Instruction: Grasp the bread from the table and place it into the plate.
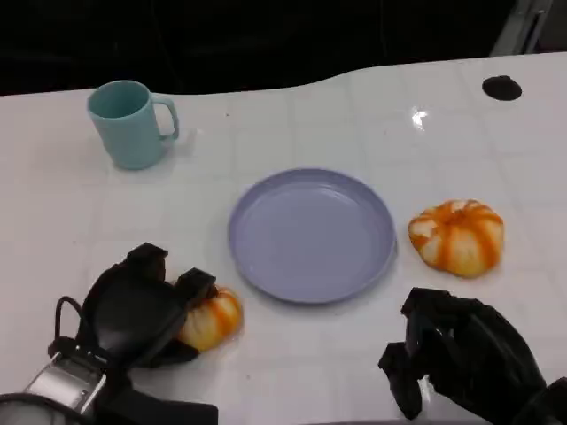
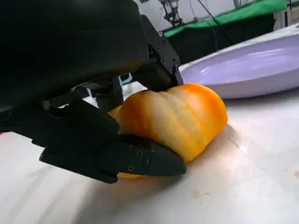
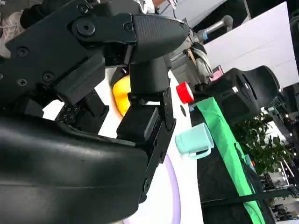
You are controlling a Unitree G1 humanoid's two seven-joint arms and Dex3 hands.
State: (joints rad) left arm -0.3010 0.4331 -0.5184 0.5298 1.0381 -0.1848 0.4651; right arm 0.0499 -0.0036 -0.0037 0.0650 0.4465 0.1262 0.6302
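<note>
Bread sits between your left hand's fingers: one lies under its near side, others press its top, and it rests on the bench just beside the plate. You are at the grasp step, the hold looking made but the lift not yet begun. Next you need to raise the bread enough to pass over the plate's rim, carry it a short way toward the middle, and let go there; watch that the glossy crust does not slip from so shallow a hold.

Your right hand hangs at the near edge with its fingers curled in, and you hold nothing in it. A second bread lies to the right of the plate, just beside its rim.

Farther off, a mug stands apart on the white, tiled-looking bench, which shines under a light. Beyond the far edge the room is dark; the right wrist view shows green cloth and a plant.
</note>
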